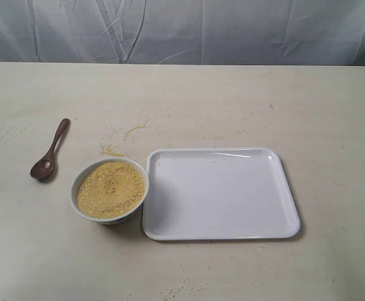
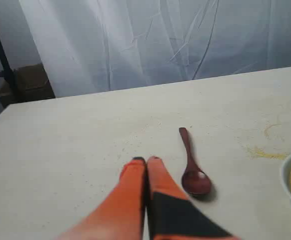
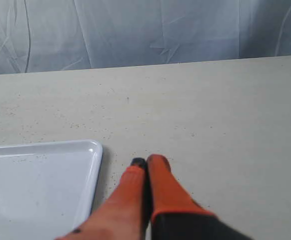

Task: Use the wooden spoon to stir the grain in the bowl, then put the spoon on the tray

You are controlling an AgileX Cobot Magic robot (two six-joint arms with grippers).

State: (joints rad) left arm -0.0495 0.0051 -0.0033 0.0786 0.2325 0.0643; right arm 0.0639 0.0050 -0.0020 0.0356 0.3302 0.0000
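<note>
The dark reddish wooden spoon [image 1: 49, 152] lies flat on the table left of the bowl [image 1: 109, 189], its handle pointing away. The white bowl holds yellow grain [image 1: 110, 189] and stands against the left edge of the white tray [image 1: 220, 193], which has nothing on it. No gripper shows in the exterior view. In the left wrist view the spoon [image 2: 192, 165] lies close beside my left gripper [image 2: 146, 160], whose orange fingers are pressed together and hold nothing; the bowl's rim [image 2: 287, 177] shows at the picture's edge. My right gripper [image 3: 147, 162] is shut and holds nothing beside the tray's corner [image 3: 88, 150].
Spilled grain [image 1: 115, 150] is scattered on the table behind the bowl, with a thin curved trail [image 1: 135, 129] further back. A pale curtain [image 1: 182, 31] hangs behind the table's far edge. A dark stand and box [image 2: 20, 82] sit beyond the table's left corner.
</note>
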